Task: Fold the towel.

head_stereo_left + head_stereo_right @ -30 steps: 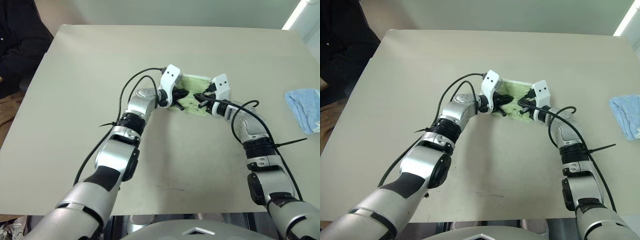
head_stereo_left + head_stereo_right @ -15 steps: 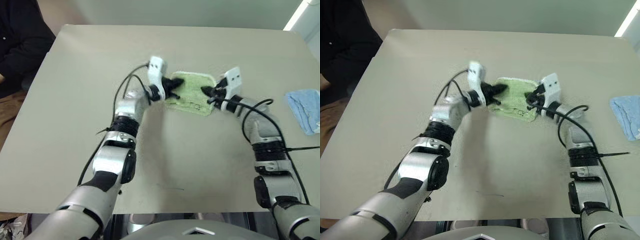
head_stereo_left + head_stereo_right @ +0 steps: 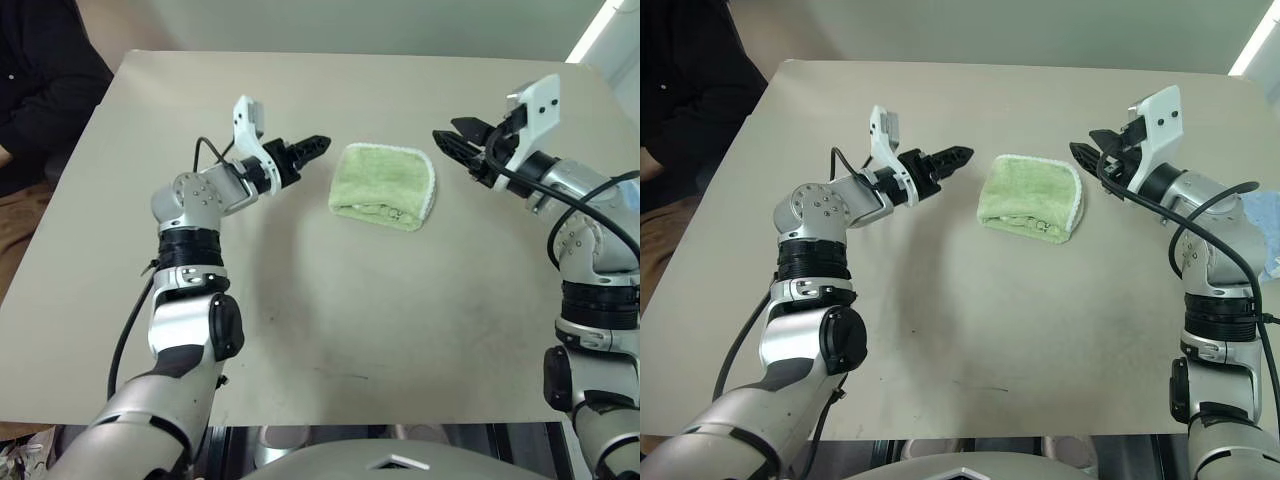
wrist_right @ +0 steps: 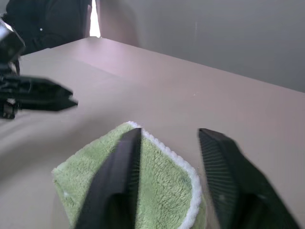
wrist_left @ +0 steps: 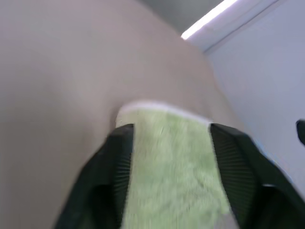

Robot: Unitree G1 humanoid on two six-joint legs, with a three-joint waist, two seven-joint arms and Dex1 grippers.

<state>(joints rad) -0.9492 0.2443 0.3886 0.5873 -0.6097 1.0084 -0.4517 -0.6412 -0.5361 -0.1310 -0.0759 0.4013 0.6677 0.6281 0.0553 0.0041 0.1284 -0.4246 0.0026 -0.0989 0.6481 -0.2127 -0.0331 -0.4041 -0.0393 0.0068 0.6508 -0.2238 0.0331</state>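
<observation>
Task status, as judged from how things lie: the fold appears complete or close to it.

The left pincer (image 3: 318, 146) is raised beside the towel's left edge, clear of it. In the left wrist view its two fingers (image 5: 119, 162) stand spread with nothing between them.

The towel (image 3: 384, 186) lies near the middle of the desk (image 3: 330, 320), between the two pincers, as a compact, roughly square packet. The far edge is rounded, and the white edging runs down the right side. Stacked layers are visible at the near edge, which indicates that at least one fold is in place. No corner hangs loose.

The right pincer (image 3: 452, 142) is raised beside the towel's right edge, also clear of it, fingers (image 4: 125, 167) spread and empty.

Remaining work, if any: a further fold or a squaring of the near edge. The packet as it lies does not clearly require either.

Limits of observation:
- The number of layers cannot be counted.
- The towel's underside is hidden.
- The loop tag cannot be made out.
- A light blue cloth (image 3: 1265, 235) at the right desk edge is cut off by the frame.
- A person in dark clothing (image 3: 40, 80) at the far left is partly out of frame.
</observation>
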